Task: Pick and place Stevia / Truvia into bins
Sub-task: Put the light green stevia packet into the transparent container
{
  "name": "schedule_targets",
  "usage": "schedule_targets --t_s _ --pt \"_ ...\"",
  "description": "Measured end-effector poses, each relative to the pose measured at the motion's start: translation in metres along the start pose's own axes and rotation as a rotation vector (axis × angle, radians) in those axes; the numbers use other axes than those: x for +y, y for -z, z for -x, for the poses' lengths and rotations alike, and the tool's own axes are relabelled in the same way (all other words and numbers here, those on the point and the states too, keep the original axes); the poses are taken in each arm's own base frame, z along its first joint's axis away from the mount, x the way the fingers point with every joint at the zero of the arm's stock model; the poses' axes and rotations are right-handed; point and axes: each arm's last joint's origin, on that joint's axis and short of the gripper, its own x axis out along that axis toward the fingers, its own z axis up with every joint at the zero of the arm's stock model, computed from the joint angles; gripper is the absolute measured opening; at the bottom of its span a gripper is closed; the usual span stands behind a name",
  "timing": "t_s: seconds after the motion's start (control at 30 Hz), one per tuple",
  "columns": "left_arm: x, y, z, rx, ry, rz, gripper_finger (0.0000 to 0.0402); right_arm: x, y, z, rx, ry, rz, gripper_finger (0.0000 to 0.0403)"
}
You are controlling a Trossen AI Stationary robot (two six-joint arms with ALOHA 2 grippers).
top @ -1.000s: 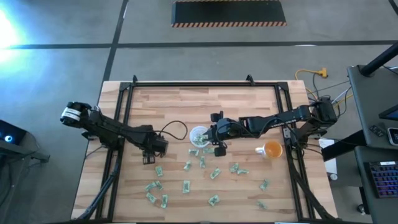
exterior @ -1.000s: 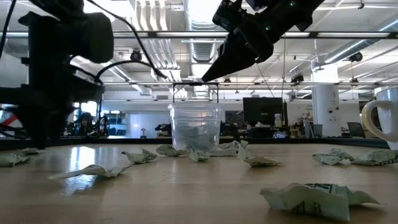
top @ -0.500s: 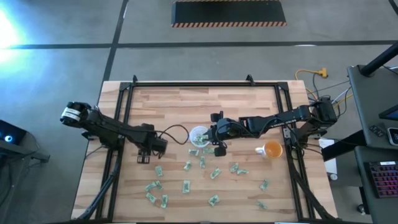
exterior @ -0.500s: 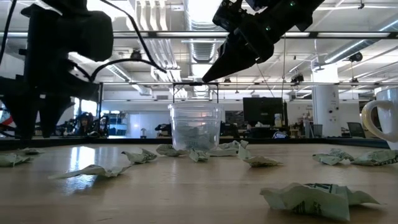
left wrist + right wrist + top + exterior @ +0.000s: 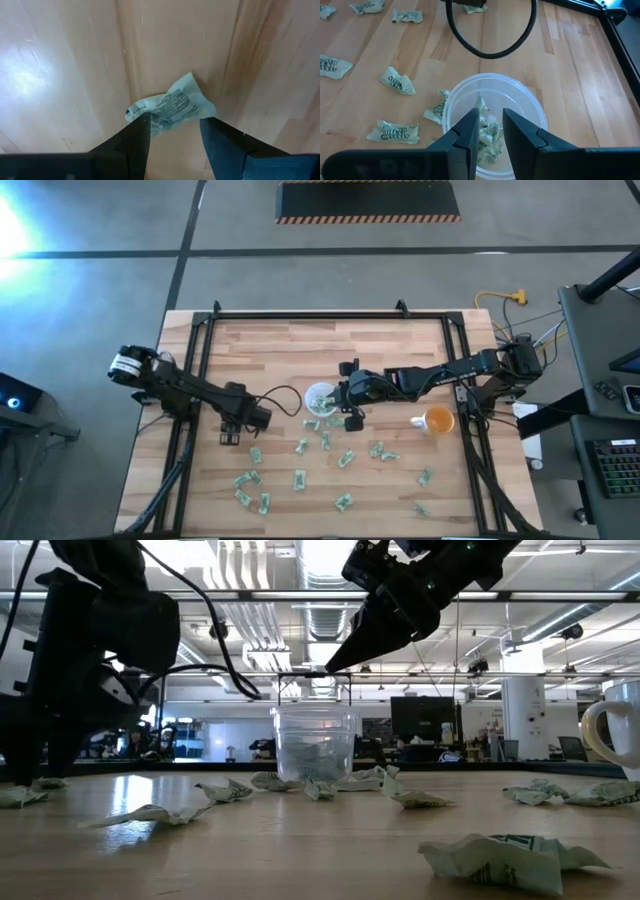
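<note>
Packets (image 5: 299, 479) of green and white paper lie scattered over the wooden bench (image 5: 270, 350), most of them on the near side of the cup (image 5: 319, 399); the low view shows them crumpled rather than flat. The cup, round and translucent, stands upright near the middle of the bench, with several packets already inside it (image 5: 487, 137).

The right gripper (image 5: 490, 125) hangs directly over the cup's mouth, its jaws pointing down into it. They stand a little apart, and nothing shows clamped between them; a loose packet sits in the cup just beyond the tips. In the low view the same gripper (image 5: 335, 665) tapers to a point just above the rim.

The left gripper (image 5: 230, 436) is down at the bench, well to the left of the cup. Its jaws are apart, straddling a single crumpled packet (image 5: 170, 106) that lies flat on the wood, one finger (image 5: 135, 137) touching the packet's edge, the other just beside it.

An orange cup (image 5: 438, 420) stands to the right of the white cup, under the right arm. A black cable (image 5: 492, 30) loops out from the left arm just to the left of the cup.
</note>
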Motion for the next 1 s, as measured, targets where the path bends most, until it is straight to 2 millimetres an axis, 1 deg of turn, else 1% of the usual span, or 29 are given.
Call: schedule_targets --t_s 0.23,0.4,0.63,0.77,1.0 --pt "0.0 -0.005 0.001 0.0 -0.027 -0.022 0.0157 0.0 0.0 0.0 0.0 0.0 0.0 0.0079" --pt "0.001 -0.01 0.005 -0.062 -0.051 -0.041 0.0157 0.0 0.0 0.0 0.0 0.0 0.0 0.0082" --pt "0.0 -0.013 0.006 -0.093 -0.049 -0.051 0.0153 0.0 0.0 0.0 0.0 0.0 0.0 0.0073" --pt "0.0 -0.013 0.006 -0.094 -0.041 -0.051 0.0123 0.0 0.0 0.0 0.0 0.0 0.0 0.007" --pt "-0.001 -0.014 0.005 -0.1 -0.029 -0.048 0.0043 0.0 0.0 0.0 0.0 0.0 -0.001 0.0077"
